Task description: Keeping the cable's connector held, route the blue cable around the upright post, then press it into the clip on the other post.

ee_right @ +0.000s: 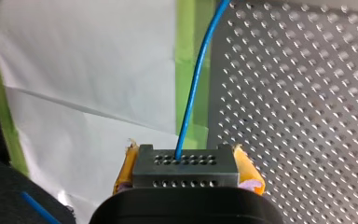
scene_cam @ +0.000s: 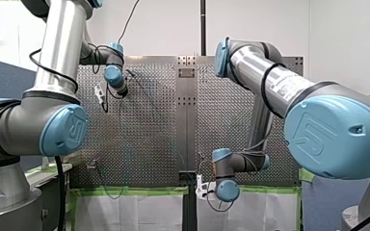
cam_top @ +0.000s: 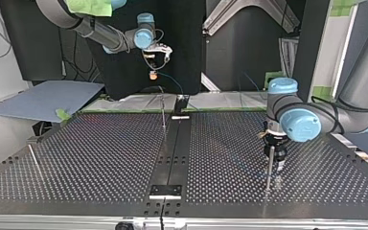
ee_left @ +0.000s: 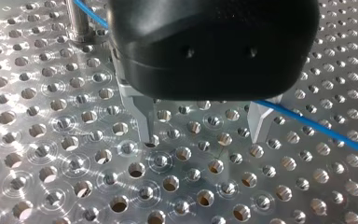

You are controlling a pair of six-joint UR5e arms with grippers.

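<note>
- Cable (ee_right: 195, 88): thin, blue and smooth, coming up out of a grey connector (ee_right: 185, 173) full of tiny holes
- My right gripper (ee_right: 185, 161), high at the top view's left, squeezes that connector between its yellow pads (ee_right: 249, 173)
- Thin metal post (cam_top: 163, 112) stands up near the middle of the table (cam_top: 100, 143)
- My left gripper (ee_left: 204, 140), at the top view's right, sits low over the table, its metal fingers (ee_left: 145, 122) spread wide with nothing pinched; the cable runs just beside one finger
- Table is shiny metal, dotted with round holes; green tape (ee_right: 185, 56) and white paper (ee_right: 88, 60) lie past its edge
</note>
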